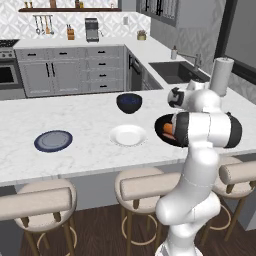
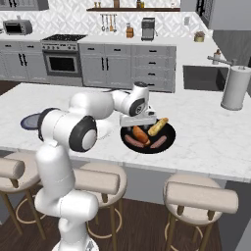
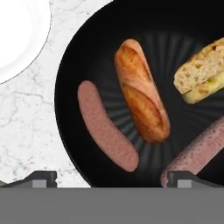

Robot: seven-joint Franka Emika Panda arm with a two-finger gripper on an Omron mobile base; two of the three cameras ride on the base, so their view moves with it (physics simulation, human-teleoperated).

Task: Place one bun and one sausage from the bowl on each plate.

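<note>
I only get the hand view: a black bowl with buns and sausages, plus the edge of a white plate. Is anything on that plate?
Observer: No, the white plate is bare in the left base view.
Operator: Is there a second plate?
Observer: Yes, a blue-grey plate, also bare, lies left of it on the counter in that view.
Operator: Anything else nearby?
Observer: A small blue bowl stands behind the white plate.

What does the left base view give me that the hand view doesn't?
Left base view alone: the blue-grey plate, the dark blue bowl, the sink, stools. Hand view alone: the black bowl's full contents, two sausages, a browned bun, a split bun, with the open jaws above them. Both: the white plate and black bowl.
</note>
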